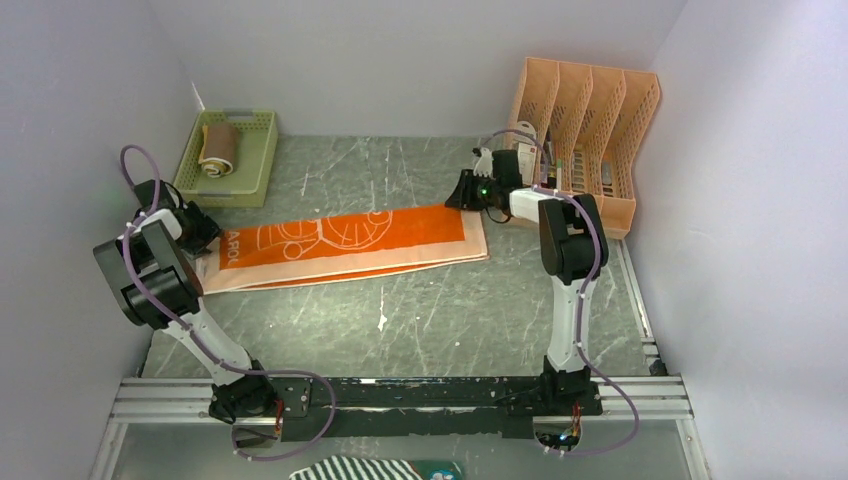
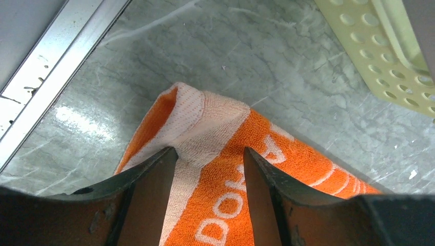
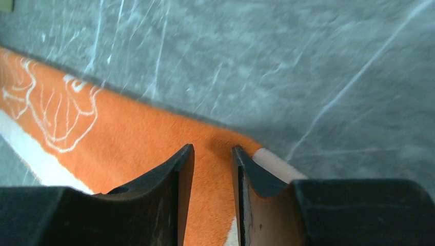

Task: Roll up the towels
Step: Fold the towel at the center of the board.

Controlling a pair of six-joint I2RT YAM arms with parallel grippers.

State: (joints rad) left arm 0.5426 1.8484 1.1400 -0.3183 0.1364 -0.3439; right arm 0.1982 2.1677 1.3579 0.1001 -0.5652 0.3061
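Nearest the arms' bases, the table (image 1: 420, 320) lies bare-topped and grey, and beyond that the orange towel (image 1: 350, 240) stretches as a long folded strip across the middle, from close to the left edge toward the right. At its left end the left gripper (image 2: 210, 154) hangs low with its fingers apart, one on each side of the pale border; the end of the cloth in front of them is curled up and turned over a little, but nothing is clamped. A bit farther back, at the strip's far right corner, the right gripper (image 3: 213, 151) sits over the orange edge with only a narrow gap between its fingers; I cannot tell whether it pinches the cloth or merely hovers on it. In the far left corner the tan towel (image 1: 218, 148) lies already rolled inside the basket (image 1: 262, 160), and a file rack (image 1: 590, 110) stands in the far right corner. So the smaller cloth looks finished, and the step in hand appears to be starting the roll of the big one. The next move probably calls for a firm hold on one short end, tucking it over tightly and keeping both long edges in line.
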